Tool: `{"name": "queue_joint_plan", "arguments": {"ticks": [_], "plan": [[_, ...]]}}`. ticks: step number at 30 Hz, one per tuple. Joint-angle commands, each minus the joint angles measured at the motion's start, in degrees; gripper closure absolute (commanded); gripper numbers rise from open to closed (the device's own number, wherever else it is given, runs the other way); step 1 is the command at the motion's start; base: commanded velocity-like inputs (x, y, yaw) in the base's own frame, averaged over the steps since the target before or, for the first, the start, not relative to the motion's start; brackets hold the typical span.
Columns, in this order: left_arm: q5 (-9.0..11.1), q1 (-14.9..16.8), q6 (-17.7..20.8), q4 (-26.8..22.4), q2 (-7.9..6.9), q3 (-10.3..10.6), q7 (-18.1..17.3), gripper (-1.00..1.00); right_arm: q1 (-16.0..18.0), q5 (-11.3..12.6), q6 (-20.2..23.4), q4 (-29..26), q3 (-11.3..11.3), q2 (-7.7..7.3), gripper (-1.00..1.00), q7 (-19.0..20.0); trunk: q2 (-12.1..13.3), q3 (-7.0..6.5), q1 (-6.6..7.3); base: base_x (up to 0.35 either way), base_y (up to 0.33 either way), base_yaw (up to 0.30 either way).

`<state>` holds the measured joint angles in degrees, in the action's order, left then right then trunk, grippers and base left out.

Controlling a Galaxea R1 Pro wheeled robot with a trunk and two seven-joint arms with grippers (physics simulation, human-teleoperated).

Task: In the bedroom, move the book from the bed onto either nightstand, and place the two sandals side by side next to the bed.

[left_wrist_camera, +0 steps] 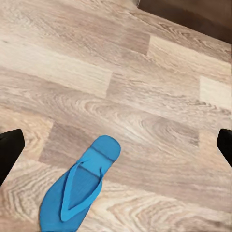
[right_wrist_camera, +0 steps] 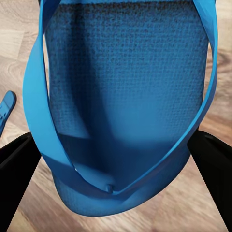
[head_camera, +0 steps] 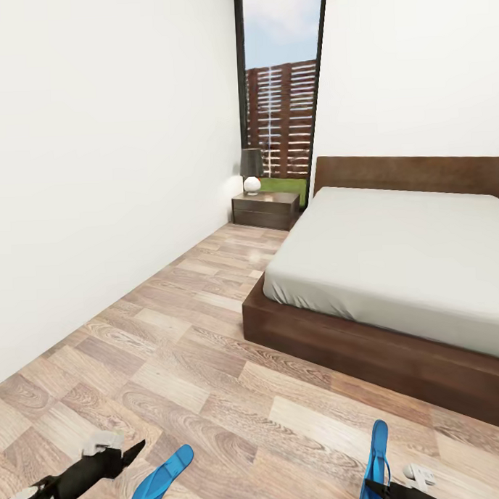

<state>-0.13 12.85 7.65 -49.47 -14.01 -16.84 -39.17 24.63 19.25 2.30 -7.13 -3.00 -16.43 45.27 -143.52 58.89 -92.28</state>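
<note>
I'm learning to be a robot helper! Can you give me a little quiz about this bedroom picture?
1. True or false: both sandals lie flat on the floor.
2. What stands on the nightstand? A) a lamp B) a book C) a sandal
3. Which tool grips a sandal?

Key:
1. False. The left sandal lies flat on the floor; the right sandal is held up on edge.
2. A, a lamp.
3. The right tool, whose fingers sit either side of the sandal; the left tool hovers open above the other.
</note>
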Motion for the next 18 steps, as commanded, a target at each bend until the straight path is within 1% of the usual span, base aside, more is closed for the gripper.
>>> {"name": "queue_joint_plan", "arguments": {"ticks": [1,2,3,4,5,6,8,11,12,13,15,16,18], "plan": [[-4.08,1.37,2.84,-1.06,0.83,-0.16,-0.19,-1.00,0.02,0.00,0.25,0.01,-0.30,0.00,1.00,0.22,-0.02,0.06,0.01,0.000,0.000,0.000],[-9.25,3.50,5.35,-1.72,2.03,-0.14,-0.14,-1.00,0.04,0.00,0.25,0.01,-0.28,0.00,1.00,0.20,-0.02,0.06,0.01,0.000,0.000,0.000],[-12.28,4.70,6.53,-1.96,2.71,-0.14,-0.19,-1.00,0.05,0.00,0.25,0.01,-0.27,0.00,1.00,0.19,-0.02,0.06,0.01,0.000,0.000,0.000],[-13.70,5.16,6.96,-2.05,2.98,-0.13,-0.23,-1.00,0.05,0.00,0.25,0.01,-0.27,0.00,1.00,0.19,-0.02,0.06,0.01,0.000,0.000,0.000],[-16.27,5.83,7.61,-2.17,3.36,-0.13,-0.38,-1.00,0.06,0.00,0.25,0.01,-0.26,0.00,1.00,0.18,-0.02,0.06,0.01,0.000,0.000,0.000],[-17.43,6.06,7.83,-2.21,3.49,-0.13,-0.49,-1.00,0.06,0.00,0.25,0.01,-0.26,0.00,1.00,0.18,-0.02,0.06,0.01,0.000,0.000,0.000],[-21.18,6.68,8.39,-2.32,3.77,-0.13,-0.78,-1.00,0.03,0.00,0.25,0.01,-0.26,0.00,1.00,0.17,-0.02,0.06,0.01,0.000,0.000,0.000],[-23.54,7.07,8.66,-2.51,3.65,-0.18,-1.04,-1.00,0.06,0.00,0.25,0.01,-0.29,0.00,1.00,0.17,-0.02,0.06,0.01,0.000,0.000,0.000],[-23.78,7.11,8.68,-2.55,3.60,-0.19,-1.07,-1.00,0.04,0.00,0.25,0.01,-0.28,0.00,1.00,0.17,-0.02,0.06,0.01,0.000,0.000,0.000],[-24.25,7.19,8.69,-2.64,3.21,-0.22,-1.14,-1.00,0.06,0.00,0.25,0.01,-0.29,0.00,1.00,0.15,-0.02,0.06,0.01,0.000,0.000,0.000],[-24.57,7.24,8.64,-2.51,2.37,-0.21,-1.47,-1.00,0.05,0.00,0.25,0.01,-0.27,0.00,1.00,0.16,-0.02,0.06,0.01,0.000,0.000,0.000],[-24.64,7.25,8.58,-2.46,2.19,-0.19,-1.64,-1.00,0.03,0.00,0.25,0.01,-0.26,0.00,1.00,0.16,-0.02,0.06,0.01,0.000,0.000,0.000],[-25.14,7.22,8.39,-2.37,1.36,0.15,-2.89,-1.00,0.05,0.00,0.25,0.01,-0.26,0.00,1.00,0.17,-0.02,0.06,0.01,0.000,0.000,0.000]]}}
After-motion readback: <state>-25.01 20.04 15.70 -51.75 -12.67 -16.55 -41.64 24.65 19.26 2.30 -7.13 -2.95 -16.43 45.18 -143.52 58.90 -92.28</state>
